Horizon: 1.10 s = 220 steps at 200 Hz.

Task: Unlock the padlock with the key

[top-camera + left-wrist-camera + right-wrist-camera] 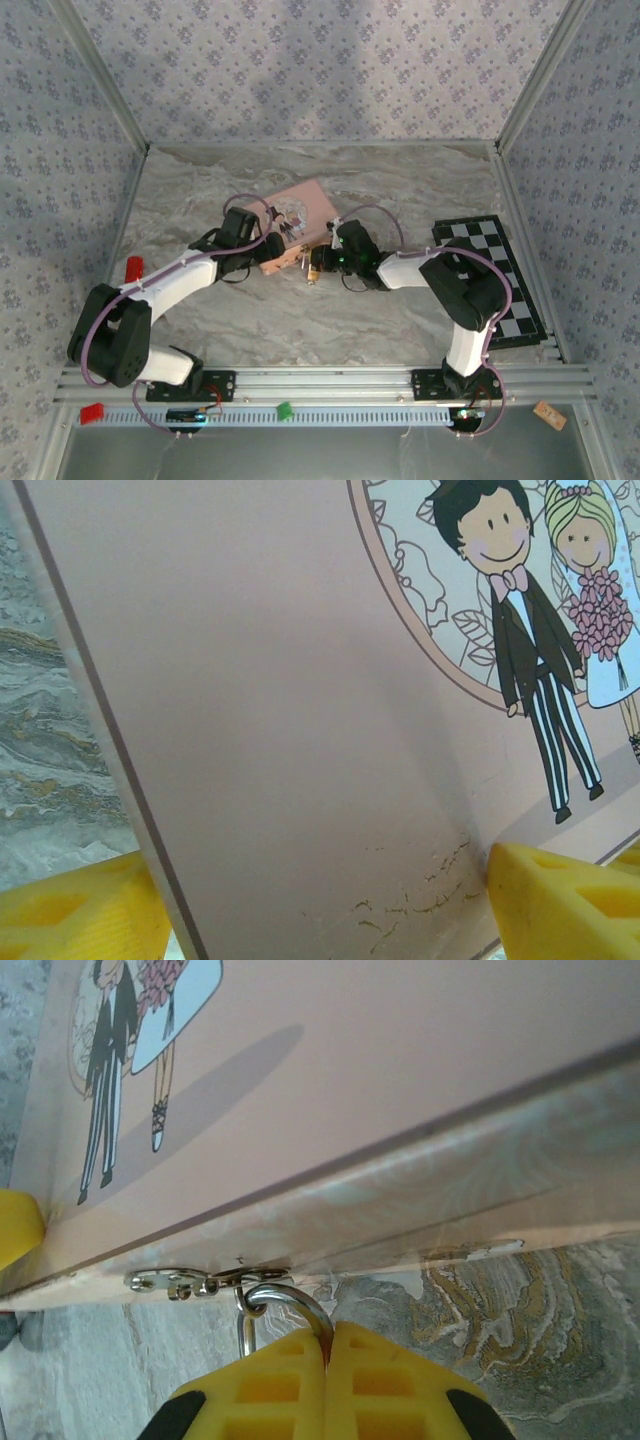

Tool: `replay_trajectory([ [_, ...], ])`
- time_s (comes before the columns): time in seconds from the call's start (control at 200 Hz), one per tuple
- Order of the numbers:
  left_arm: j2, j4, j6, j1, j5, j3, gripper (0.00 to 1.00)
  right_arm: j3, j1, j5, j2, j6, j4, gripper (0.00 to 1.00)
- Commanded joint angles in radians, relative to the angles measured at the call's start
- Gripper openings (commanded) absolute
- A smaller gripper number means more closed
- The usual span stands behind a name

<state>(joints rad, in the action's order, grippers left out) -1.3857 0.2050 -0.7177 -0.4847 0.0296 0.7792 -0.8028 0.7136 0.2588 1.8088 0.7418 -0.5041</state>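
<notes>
The right claw (327, 1338) is seen fully closed, its two yellow fingertips pressed flat together. Right at those tips lies the tiny brass-gold padlock (315, 268) with its thin silvery wire shackle (305, 1298). From the right wrist only the shackle is shown: a small, bright, rounded loop rising just above the fingertips. Its right leg is lost at the seam between them and its left leg drops beside the left pad. Whether the wire is actually nipped cannot be told. The loop is threaded through a small silvery metal hasp (185, 1282), set just beyond the tips on the lower edge of a pink rectangular tin (400, 1090) printed with a cartoon bride and groom. From above, the lock's body is made out as a small golden shape just left of the right claw, below the tin's near edge, with the thin silvery shackle above it.

The left claw (325, 905) is spread wide, and the tin is held across the gap. One yellow finger (70, 915) is set at its left edge and the other over its near long edge, close to the corner. A black-and-white chequered board (490, 280) lies flat on the marbled table (400, 190), well out to the right behind the right claw.
</notes>
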Motion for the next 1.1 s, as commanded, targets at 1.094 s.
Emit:
replay_trajectory([
  [1.094,-0.013,-0.055,-0.149,-0.085,0.03,-0.041,0.8,0.16,0.019,-0.31,-0.046,0.402,-0.347,0.0],
])
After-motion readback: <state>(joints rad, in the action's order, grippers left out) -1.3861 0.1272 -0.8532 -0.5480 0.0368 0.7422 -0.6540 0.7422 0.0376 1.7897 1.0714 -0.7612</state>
